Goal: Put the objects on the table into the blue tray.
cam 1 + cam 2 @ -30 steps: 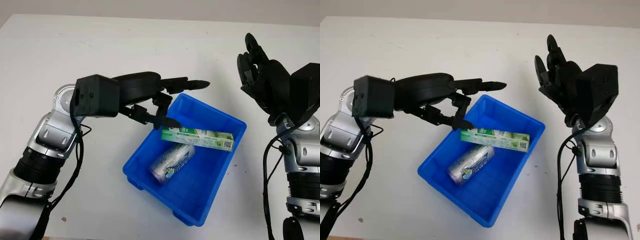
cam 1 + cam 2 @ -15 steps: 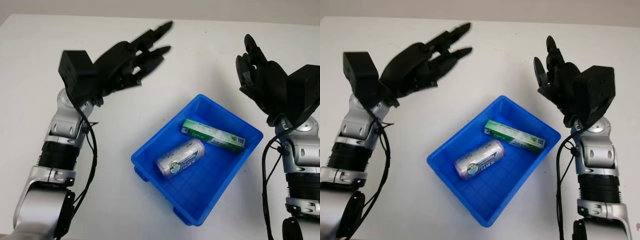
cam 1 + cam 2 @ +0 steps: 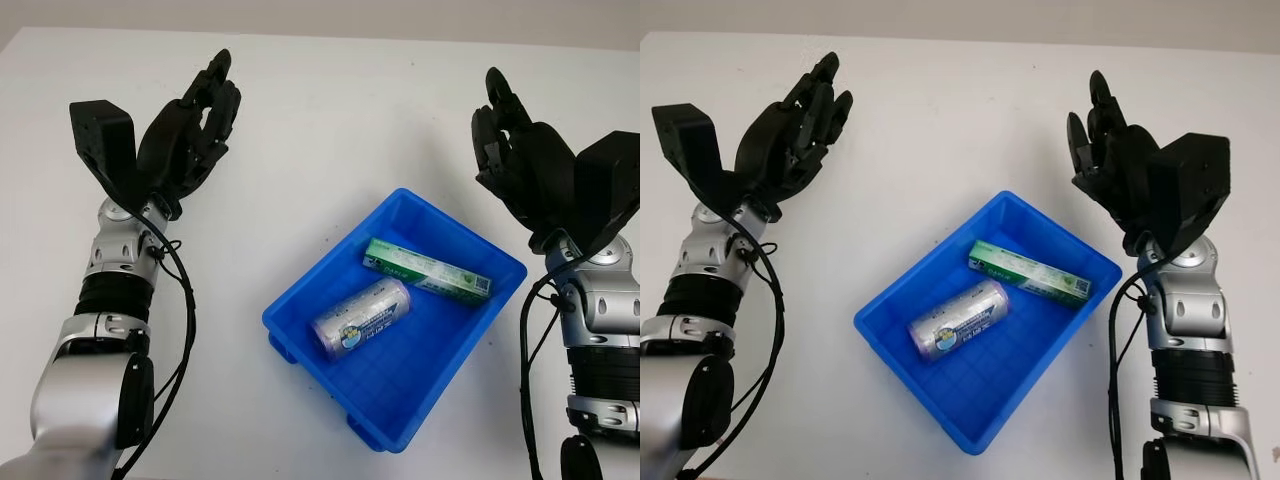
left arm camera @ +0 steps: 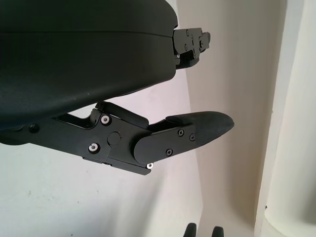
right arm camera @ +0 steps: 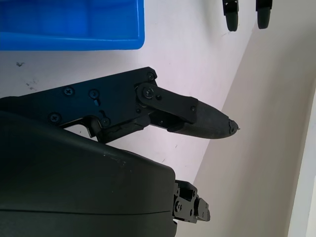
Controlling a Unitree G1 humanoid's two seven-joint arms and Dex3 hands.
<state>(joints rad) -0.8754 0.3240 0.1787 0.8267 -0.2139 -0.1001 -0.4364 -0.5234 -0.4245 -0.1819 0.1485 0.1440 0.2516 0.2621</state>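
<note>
The green box and the can in the blue tray both carry printing, but it is too small to read; no words, brands or numbers are legible.

You are looking down at a white table that spreads across the whole scene, its far edge meeting a pale wall. One thing sits directly on it: a blue tray, rectangular and turned at an angle, placed a little toward your right of the middle and nearer the front. Its corners point toward the far side and toward you. The tabletop around the tray is plain white, with a few faint dark specks on the surface near the tray's outer wall, seen from the right wrist camera
</note>
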